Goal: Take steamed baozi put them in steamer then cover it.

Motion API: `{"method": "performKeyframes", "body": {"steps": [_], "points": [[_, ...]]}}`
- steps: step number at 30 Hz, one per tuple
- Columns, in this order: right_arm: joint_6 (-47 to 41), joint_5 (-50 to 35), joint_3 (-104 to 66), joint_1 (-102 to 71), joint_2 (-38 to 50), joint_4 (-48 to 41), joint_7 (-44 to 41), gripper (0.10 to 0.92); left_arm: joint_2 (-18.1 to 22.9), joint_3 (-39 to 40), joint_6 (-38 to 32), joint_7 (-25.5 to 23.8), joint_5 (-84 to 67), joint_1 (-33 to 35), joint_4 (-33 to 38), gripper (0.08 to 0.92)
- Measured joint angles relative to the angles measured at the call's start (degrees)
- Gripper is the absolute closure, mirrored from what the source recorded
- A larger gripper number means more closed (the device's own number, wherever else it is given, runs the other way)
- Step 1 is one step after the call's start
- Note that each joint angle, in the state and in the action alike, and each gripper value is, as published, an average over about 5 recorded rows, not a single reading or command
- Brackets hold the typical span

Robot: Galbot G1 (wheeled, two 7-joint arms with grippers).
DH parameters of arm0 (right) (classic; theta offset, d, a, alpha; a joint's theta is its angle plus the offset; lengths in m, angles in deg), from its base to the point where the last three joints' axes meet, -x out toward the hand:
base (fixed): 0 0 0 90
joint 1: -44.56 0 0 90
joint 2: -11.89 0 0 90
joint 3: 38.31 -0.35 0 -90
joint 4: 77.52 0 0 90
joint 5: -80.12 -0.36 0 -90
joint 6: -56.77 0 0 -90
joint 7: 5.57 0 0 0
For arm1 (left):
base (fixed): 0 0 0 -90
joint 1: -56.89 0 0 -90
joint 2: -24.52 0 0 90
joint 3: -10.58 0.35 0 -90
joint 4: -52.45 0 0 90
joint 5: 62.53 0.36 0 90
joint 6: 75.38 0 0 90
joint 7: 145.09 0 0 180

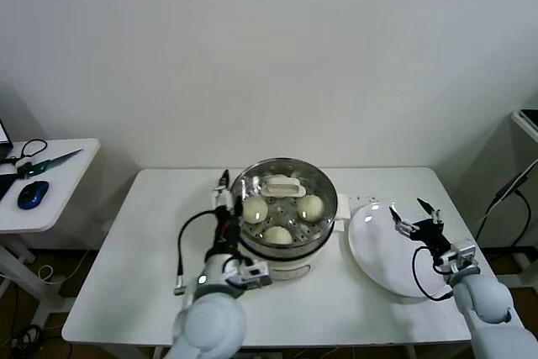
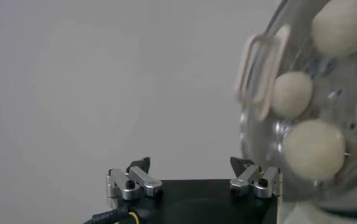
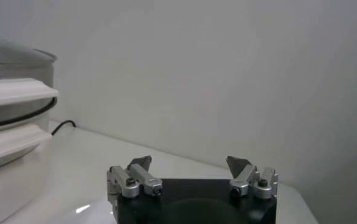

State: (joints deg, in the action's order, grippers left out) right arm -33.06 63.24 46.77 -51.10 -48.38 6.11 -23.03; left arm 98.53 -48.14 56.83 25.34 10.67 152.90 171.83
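From the head camera I see the steamer (image 1: 284, 220) standing at the middle of the white bench (image 1: 126, 292), with the cover (image 1: 284, 199) sitting on it, its cream handle (image 1: 282, 186) toward the far side. Through the glass I count the steamed baozi (image 1: 255, 208) inside: one on the left, one on the right (image 1: 311, 206), one nearest me (image 1: 278, 235), and a fourth partly hidden behind the handle.

My left claw (image 1: 223, 187) sits just beside the steamer's left wall, pointing away from me. In the left wrist camera its fingers (image 2: 138, 176) stand wide apart with nothing between them, and the glass lid with the buns under it fills the side of that view.

My right claw (image 1: 418, 216) hovers over the flat white plate (image 1: 378, 250) to the right of the steamer, well apart from the pot. The right wrist camera shows its fingers (image 3: 251, 173) spread wide and holding nothing, with the steamer's rim off to one side.

A small side table (image 1: 50, 182) at far left carries a blue mouse (image 1: 32, 194).
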Motion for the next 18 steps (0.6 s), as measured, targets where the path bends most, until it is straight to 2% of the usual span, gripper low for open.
{"method": "performKeyframes", "body": {"steps": [5, 8, 13, 18], "points": [[0.0, -0.1, -0.6, -0.9, -0.6, 1.4, 0.0, 0.203, -1.0, -8.3, -0.5, 8.5, -12.2, 5.8, 2.2, 0.177], [0.1, -0.1, -1.0, -1.5, -0.9, 2.1, 0.0, 0.203, -0.6, -13.7, -3.2, 13.0, -20.5, 9.5, 2.4, 0.177], [0.3, -0.1, -1.7, -2.8, -1.5, 3.5, -0.2, 0.203, 1.0, -22.4, -13.7, 17.7, -35.7, 14.9, 1.2, 0.177], [1.0, -0.3, -2.7, -4.5, -2.0, 4.9, -0.4, 0.203, 2.8, -29.8, -26.6, 19.6, -50.1, 19.0, -2.0, 0.177]]}}
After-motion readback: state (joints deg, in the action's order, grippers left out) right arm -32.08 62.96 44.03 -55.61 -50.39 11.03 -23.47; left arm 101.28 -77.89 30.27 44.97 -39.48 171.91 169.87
